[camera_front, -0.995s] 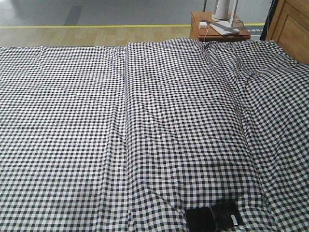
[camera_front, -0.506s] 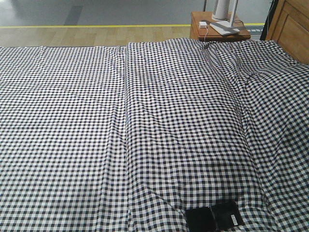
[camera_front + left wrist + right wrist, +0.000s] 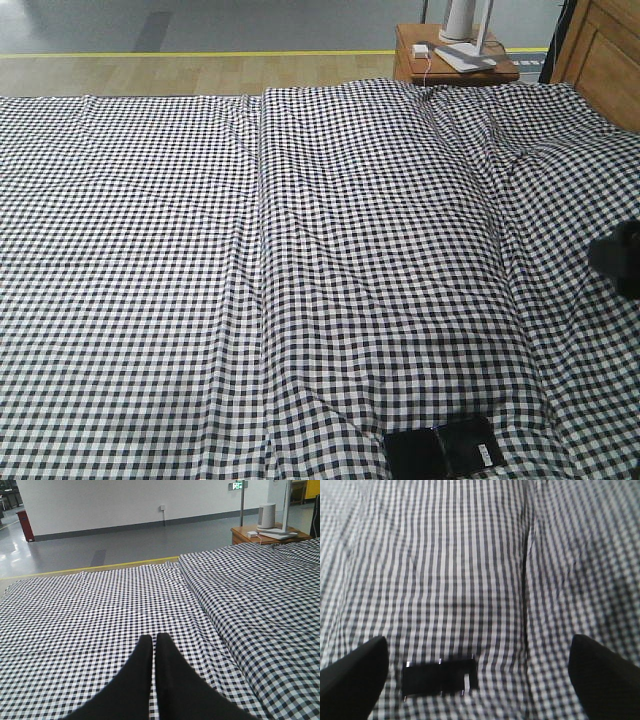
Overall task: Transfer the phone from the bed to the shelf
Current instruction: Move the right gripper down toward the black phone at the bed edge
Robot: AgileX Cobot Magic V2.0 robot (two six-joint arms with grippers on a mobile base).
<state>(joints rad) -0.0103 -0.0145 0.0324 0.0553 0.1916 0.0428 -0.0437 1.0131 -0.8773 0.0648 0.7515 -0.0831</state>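
phone (image 3: 445,450) lies flat on the gingham bed (image 3: 150,250), at the near end in the front view, just right of the sheet's long crease. right gripper (image 3: 477,640) is above it, jaws spread wide, holding nothing; the phone is closer to one finger than the other. left gripper (image 3: 152,639) pinched closed, empty, over the sheet. dark blurred shape (image 3: 622,258) at the frame's right edge, can't tell what. nightstand (image 3: 455,62) beyond the far corner.

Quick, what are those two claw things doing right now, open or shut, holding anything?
Left gripper: shut, holding nothing.
Right gripper: open, holding nothing; the phone lies ungrasped in front of it.
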